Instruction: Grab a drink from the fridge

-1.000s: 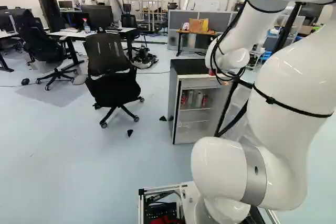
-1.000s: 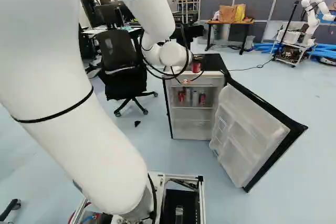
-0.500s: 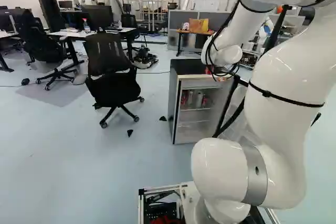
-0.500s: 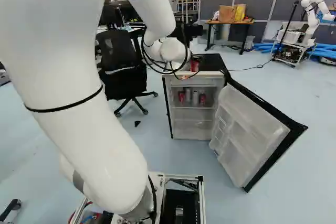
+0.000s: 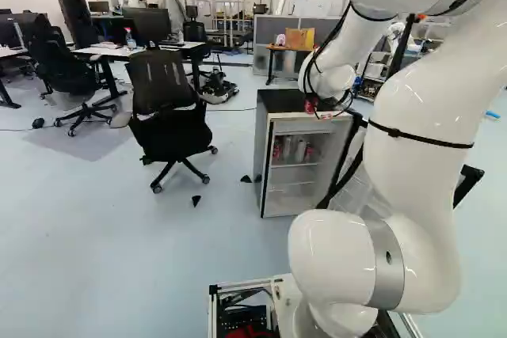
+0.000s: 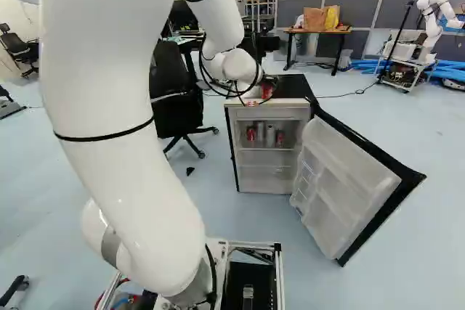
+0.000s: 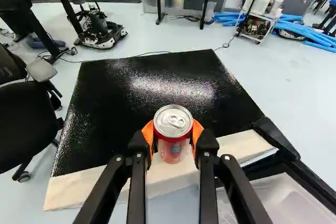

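Much of the gripper (image 6: 267, 90) is lost behind the wrist and looping cables (image 6: 234, 94) in the base views, where the red can (image 7: 172, 149) appears as a small red patch above the front of the fridge (image 6: 269, 112). The wrist view shows the grip plainly: two orange pads (image 7: 148, 136) clamp the can from opposite sides, covering its flanks. Its far side is hidden, and whether its base touches the fridge's top or hangs just clear of it, I cannot tell. In the left base view the arm (image 5: 420, 108) covers much of the open door (image 6: 345, 186); the drinks on the inside shelf (image 6: 270, 136) show there only dimly, their labels too small to make out. The can stands roughly upright, its silver lid (image 7: 173, 121) up and turned partly toward the wrist camera, its long axis running from lid down to base between the pads; any slight lean is hard to judge.
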### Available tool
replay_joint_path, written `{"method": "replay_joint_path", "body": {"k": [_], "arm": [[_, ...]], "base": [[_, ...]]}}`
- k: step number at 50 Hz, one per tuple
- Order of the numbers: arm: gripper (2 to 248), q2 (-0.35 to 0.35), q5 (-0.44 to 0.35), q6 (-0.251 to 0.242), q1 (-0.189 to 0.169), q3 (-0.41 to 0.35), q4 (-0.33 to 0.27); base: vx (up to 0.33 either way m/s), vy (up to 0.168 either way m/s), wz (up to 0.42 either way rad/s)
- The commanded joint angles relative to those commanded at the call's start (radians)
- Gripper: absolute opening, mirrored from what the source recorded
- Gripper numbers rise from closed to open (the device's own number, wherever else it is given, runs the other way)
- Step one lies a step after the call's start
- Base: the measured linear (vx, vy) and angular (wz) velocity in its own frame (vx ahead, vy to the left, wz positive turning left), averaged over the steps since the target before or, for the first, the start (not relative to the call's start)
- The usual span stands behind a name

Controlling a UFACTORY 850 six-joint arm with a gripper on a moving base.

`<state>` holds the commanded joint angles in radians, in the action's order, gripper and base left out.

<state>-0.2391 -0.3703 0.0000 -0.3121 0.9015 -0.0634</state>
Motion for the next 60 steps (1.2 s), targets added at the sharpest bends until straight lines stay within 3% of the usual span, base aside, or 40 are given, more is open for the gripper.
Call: {"method": "replay_joint_path", "body": {"k": [22,23,27,28,32,33,38,39,43,44,60], "arm": [[93,-0.032,0.0,0.0,0.01,0.037,0.0],[109,-0.032,0.0,0.0,0.01,0.037,0.0],[109,-0.032,0.0,0.0,0.01,0.037,0.0],[143,-0.032,0.0,0.0,0.01,0.037,0.0],[143,-0.032,0.0,0.0,0.01,0.037,0.0],[177,-0.032,0.0,0.0,0.01,0.037,0.0],[177,-0.03,0.0,0.0,0.01,0.035,0.0],[214,-0.029,0.0,0.0,0.01,0.033,0.0],[214,-0.019,0.0,0.0,0.008,0.022,0.0],[246,-0.016,0.0,0.0,0.007,0.018,0.0],[247,0.052,0.0,0.0,-0.006,-0.059,0.0]], "base": [[0.0,0.0,0.0],[0.0,0.0,0.0],[0.0,0.0,0.0],[0.0,0.0,0.0],[0.0,0.0,0.0],[0.0,0.0,0.0],[0.0,0.0,0.0],[0.0,0.0,0.0],[0.0,0.0,0.0],[0.0,0.0,0.0],[0.0,0.0,0.0]]}}
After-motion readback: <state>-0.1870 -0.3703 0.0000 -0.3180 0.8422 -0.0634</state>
